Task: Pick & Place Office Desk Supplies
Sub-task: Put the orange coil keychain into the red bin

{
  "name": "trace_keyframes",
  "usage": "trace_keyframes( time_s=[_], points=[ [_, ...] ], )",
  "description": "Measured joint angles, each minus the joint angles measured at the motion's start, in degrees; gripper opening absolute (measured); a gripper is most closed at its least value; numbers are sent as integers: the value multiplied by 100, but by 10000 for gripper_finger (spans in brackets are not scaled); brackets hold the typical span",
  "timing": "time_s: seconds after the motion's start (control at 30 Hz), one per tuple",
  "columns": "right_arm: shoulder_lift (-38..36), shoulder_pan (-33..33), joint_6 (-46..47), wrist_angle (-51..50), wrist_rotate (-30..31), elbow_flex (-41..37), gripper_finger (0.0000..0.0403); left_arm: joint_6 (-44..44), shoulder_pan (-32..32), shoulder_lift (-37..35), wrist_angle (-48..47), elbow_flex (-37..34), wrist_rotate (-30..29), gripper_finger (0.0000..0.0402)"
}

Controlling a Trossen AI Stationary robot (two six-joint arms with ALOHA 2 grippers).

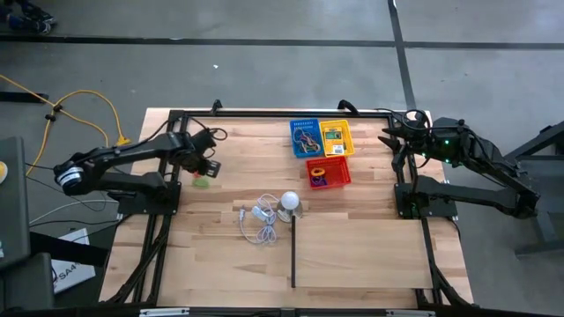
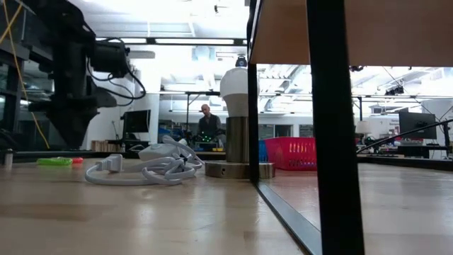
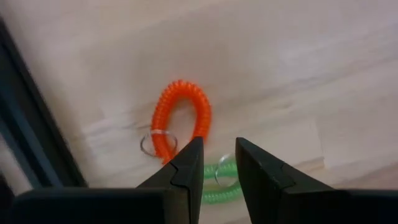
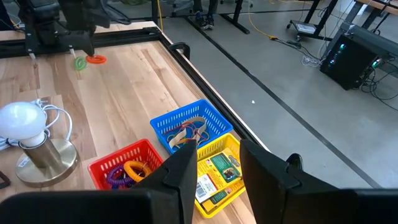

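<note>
Dark fingers of the left gripper (image 3: 214, 163) stand narrowly parted, empty, directly over the green coil ring (image 3: 219, 185); the orange coil ring (image 3: 180, 118) lies just beyond, long axis pointing away. Far from both, the right gripper (image 4: 217, 163) waits, parted, beside the baskets.

Orange coil ring (image 3: 181, 116) and green coil ring (image 3: 222, 184) flat on wood, touching; others binned

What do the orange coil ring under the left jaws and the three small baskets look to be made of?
Orange spiral coil ring: likely flexible glossy plastic, ribbed turns, with a thin metal split ring attached. Red, blue and yellow mesh baskets: apparently moulded rigid plastic, judging by their grid walls.
</note>
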Motion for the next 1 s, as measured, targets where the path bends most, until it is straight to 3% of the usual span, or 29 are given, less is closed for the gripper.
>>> trace_keyframes(
  time_s=[0.47,1.0],
  points=[
    [0,0,0,0,0,0,110,850,895,597,554,-162,543,88],
    [-2,0,0,0,-1,-2,110,971,965,1116,858,-147,685,86]
  ],
)
